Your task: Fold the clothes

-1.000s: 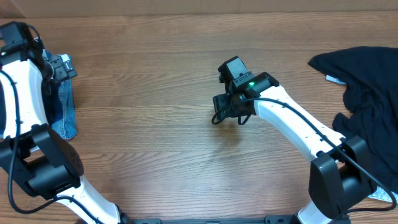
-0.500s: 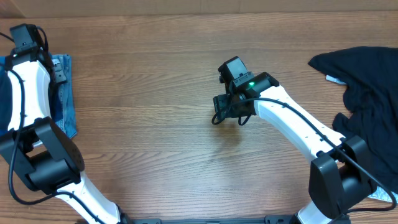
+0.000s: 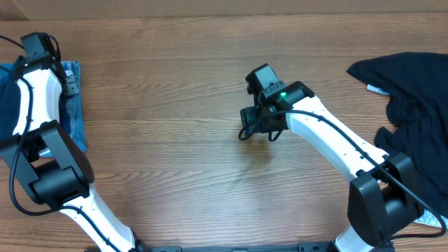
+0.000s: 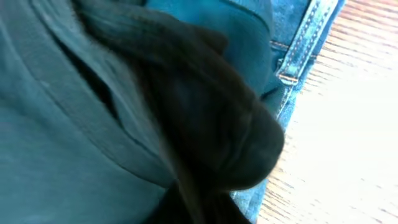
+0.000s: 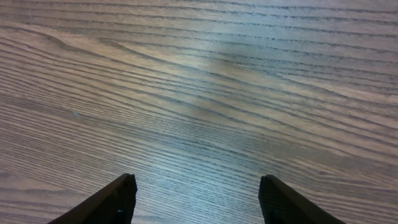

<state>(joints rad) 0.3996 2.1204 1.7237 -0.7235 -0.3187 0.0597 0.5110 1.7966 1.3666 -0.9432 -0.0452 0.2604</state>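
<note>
Folded blue jeans (image 3: 74, 115) lie at the table's far left, with a dark teal garment (image 3: 5, 105) on their left side. In the left wrist view this teal cloth (image 4: 56, 143) fills the left and middle of the frame, and a bunched fold (image 4: 211, 124) of it runs down into my left gripper (image 4: 208, 210). That gripper is shut on the cloth and its fingers are hidden in it. The denim waistband (image 4: 305, 37) shows beside it. My right gripper (image 5: 196, 180) hovers open over bare wood at mid-table, nothing between its fingers.
A heap of black clothes (image 3: 413, 105) with a white label lies at the right edge, partly under the right arm's base. The wooden table (image 3: 175, 154) stretches between the two piles. The left arm (image 3: 31, 77) reaches over the jeans.
My left gripper has come down onto the teal garment and shut on a fold of it. The right arm has stayed still.
</note>
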